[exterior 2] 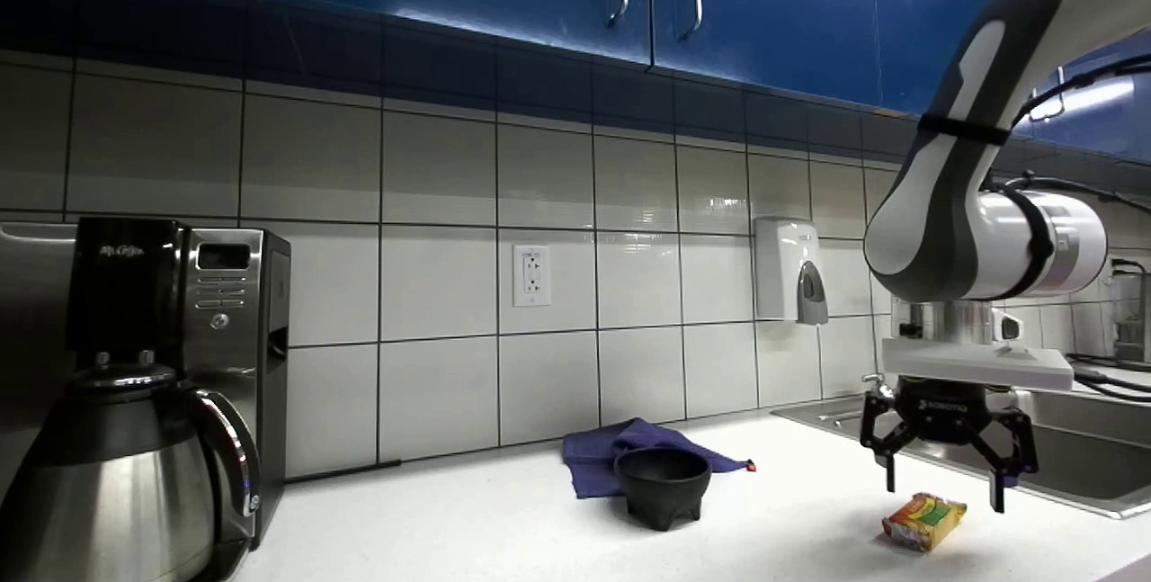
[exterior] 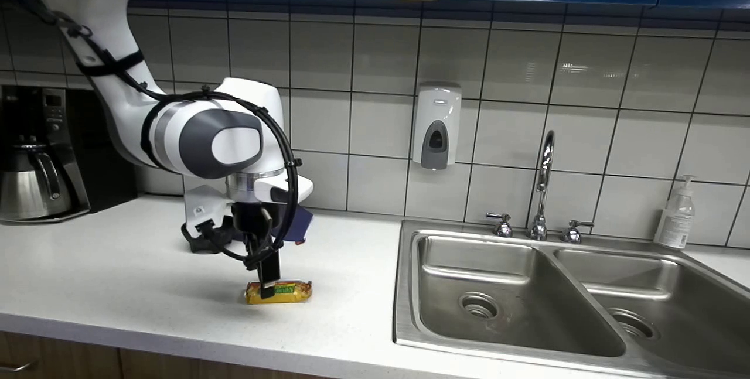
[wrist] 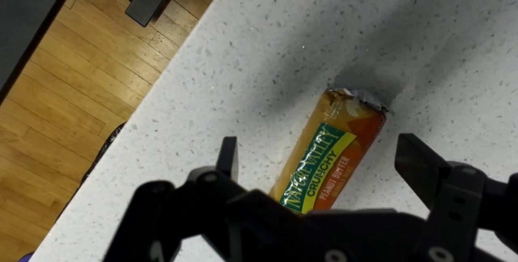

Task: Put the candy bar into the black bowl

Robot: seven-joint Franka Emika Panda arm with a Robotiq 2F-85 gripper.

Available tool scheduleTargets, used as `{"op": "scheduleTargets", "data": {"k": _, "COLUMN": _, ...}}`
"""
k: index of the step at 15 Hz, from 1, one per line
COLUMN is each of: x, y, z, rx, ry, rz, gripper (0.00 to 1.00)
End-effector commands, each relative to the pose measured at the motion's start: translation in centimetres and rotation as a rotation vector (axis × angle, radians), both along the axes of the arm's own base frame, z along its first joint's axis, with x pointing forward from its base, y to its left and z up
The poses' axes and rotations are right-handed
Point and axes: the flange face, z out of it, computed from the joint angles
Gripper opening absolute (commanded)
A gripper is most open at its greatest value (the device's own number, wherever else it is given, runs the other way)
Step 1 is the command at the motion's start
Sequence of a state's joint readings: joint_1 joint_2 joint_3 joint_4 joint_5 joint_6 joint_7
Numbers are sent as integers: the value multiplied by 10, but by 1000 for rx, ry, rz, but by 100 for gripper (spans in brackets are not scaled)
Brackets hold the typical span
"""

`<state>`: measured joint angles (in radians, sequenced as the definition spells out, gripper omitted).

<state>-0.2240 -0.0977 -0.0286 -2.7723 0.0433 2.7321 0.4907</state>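
Note:
The candy bar, in a yellow and orange wrapper with a green label, lies flat on the counter in both exterior views [exterior: 293,292] [exterior 2: 924,522]. In the wrist view the candy bar [wrist: 323,160] lies slanted between my spread fingers, touching neither; its near end is hidden by the gripper. My gripper [exterior 2: 944,499] is open, empty and pointing down just above the bar; it also shows in the wrist view [wrist: 317,146]. The black bowl [exterior 2: 663,483], footed and upright, stands on the counter in an exterior view, well apart from the gripper. Its inside is barely visible.
A purple cloth [exterior 2: 598,461] lies behind the bowl. A coffee maker [exterior 2: 236,321] with a steel carafe stands at the counter's far end. A double sink [exterior: 404,285] with a faucet [exterior: 545,174] is on the bar's opposite side. The counter's front edge [exterior: 176,348] is near the bar.

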Motion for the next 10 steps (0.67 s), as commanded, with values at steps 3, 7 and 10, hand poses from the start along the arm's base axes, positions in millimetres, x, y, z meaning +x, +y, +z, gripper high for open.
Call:
{"op": "scheduleTargets", "data": {"k": 3, "x": 20, "y": -2, "z": -9, "rx": -29, "ry": -13, "rz": -27, "gripper": 100}}
{"op": "scheduleTargets", "data": {"k": 7, "x": 31, "y": 0, "z": -14, "rx": -38, "ry": -8, "rz": -35, "gripper": 100}}
{"op": "scheduleTargets", "data": {"k": 10, "x": 38, "y": 0, "z": -18, "rx": -43, "ry": 1, "rz": -42, "gripper": 100}}
